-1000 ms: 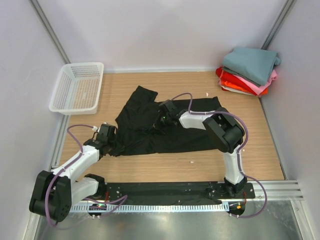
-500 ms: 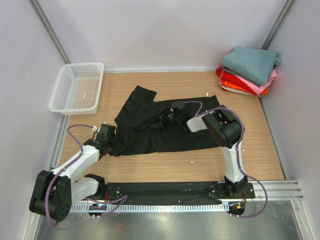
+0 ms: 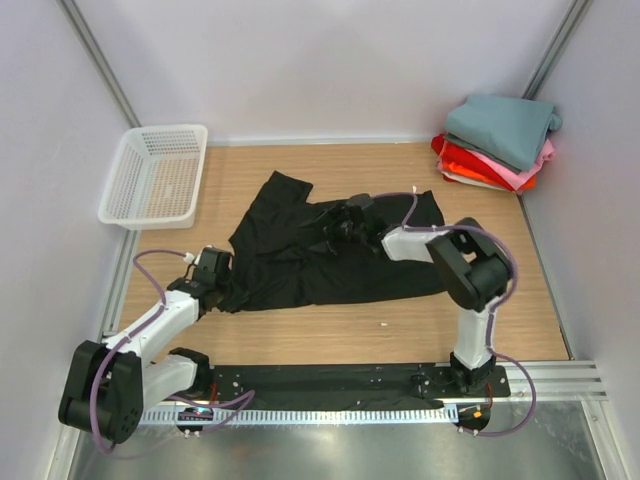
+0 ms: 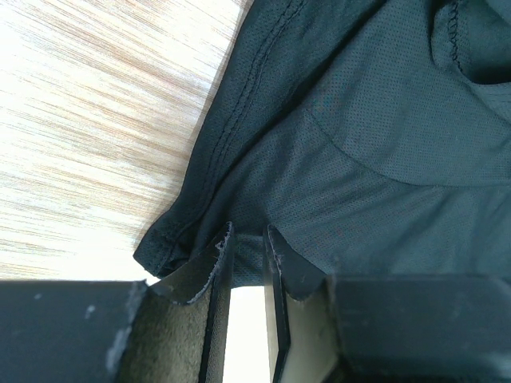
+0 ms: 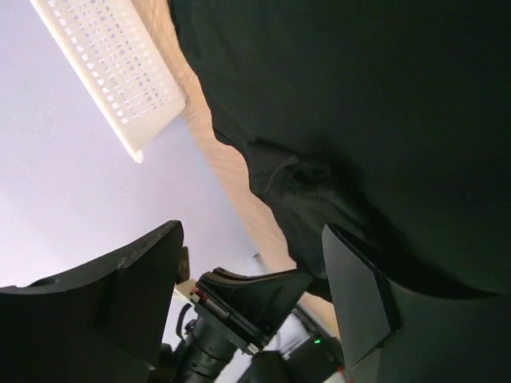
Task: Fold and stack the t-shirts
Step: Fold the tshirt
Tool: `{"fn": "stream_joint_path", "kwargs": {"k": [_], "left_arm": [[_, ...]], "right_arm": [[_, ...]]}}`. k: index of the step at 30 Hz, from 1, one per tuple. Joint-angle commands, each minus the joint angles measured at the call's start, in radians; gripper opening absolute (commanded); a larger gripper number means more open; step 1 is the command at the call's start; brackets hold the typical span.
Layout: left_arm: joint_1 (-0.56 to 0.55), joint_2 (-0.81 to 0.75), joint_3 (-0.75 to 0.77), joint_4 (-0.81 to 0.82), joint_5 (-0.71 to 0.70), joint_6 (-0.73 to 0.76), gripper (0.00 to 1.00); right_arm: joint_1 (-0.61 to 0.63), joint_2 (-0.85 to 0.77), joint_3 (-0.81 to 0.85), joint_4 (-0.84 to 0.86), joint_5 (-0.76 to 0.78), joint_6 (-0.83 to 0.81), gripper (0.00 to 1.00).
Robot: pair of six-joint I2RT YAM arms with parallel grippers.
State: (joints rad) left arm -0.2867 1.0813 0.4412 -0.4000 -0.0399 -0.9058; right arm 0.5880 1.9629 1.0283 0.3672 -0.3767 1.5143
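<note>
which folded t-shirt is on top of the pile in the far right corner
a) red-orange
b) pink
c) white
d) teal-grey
d: the teal-grey t-shirt lies uppermost, with the pink t-shirt and the red-orange t-shirt showing from under it.

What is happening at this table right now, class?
A black t-shirt lies spread, partly rumpled, on the table. The left gripper is slightly open at its near-left edge. The right gripper hangs open over its middle, holding nothing. Folded t-shirts sit stacked in the far right corner.
</note>
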Motion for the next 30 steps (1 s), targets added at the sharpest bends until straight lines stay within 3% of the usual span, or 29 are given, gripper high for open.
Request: {"fn": "stream_joint_path", "kwargs": {"k": [1, 5, 8, 11, 12, 17, 22, 30], "left_arm": [[-0.002, 0.008, -0.009, -0.04, -0.057, 0.005, 0.23], [-0.002, 0.012, 0.014, -0.051, -0.061, 0.013, 0.24], [-0.002, -0.015, 0.063, -0.111, -0.087, 0.036, 0.31], [-0.002, -0.04, 0.16, -0.158, -0.145, 0.062, 0.45], [-0.002, -0.034, 0.218, -0.164, -0.161, 0.07, 0.56], [-0.002, 0.09, 0.414, -0.149, -0.201, 0.125, 0.72], [0.015, 0.353, 0.646, -0.007, -0.166, 0.214, 0.8], [0.116, 0.856, 1.173, 0.09, 0.149, 0.349, 0.79]], "right_arm": [[-0.005, -0.218, 0.067, -0.343, 0.223, -0.25, 0.77], [-0.01, -0.32, 0.149, -0.562, 0.425, -0.437, 0.82], [-0.008, -0.366, 0.188, -0.665, 0.513, -0.525, 0.84], [-0.008, -0.432, 0.204, -0.714, 0.634, -0.626, 0.88], [-0.01, -0.465, 0.191, -0.718, 0.662, -0.646, 0.89], [-0.008, -0.547, 0.086, -0.673, 0.702, -0.756, 0.89], [-0.008, -0.631, -0.143, -0.501, 0.605, -0.802, 0.9], [-0.007, -0.791, -0.443, -0.32, 0.544, -0.873, 0.9]]}}
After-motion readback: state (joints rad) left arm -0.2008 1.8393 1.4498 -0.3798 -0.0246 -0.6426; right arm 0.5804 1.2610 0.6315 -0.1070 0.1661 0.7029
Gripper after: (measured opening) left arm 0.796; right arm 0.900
